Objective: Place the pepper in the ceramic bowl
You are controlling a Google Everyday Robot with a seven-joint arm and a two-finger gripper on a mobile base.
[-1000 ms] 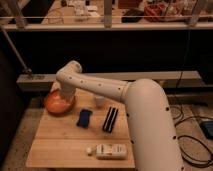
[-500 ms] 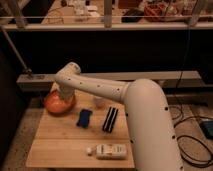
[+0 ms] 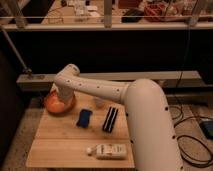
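The gripper [image 3: 60,98] is at the back left corner of the wooden table [image 3: 60,147], low over the ceramic bowl [image 3: 52,105], and it points down into it. The thick white arm [image 3: 105,90] comes from the right front side and covers most of the gripper, so I cannot tell if it is released, clenched or grasping something. The pepper is not to be seen anywhere on the table; if it is in the bowl or under the gripper, the arm hides it.

The bowl is orange-brown, wide and shallow, and it stands close to the left edge and the back edge of the tabletop. Its right part is behind the end of the arm.

Just right of the bowl, near the back edge, a small white cup [image 3: 99,102] stands, partly under the arm. In the middle of the table lies a blue object [image 3: 84,118], and beside it on the right a black bar with white stripes [image 3: 110,120], a little tilted. Near the front edge a white bottle [image 3: 107,150] lies on its side. These things are apart from the bowl and from each other
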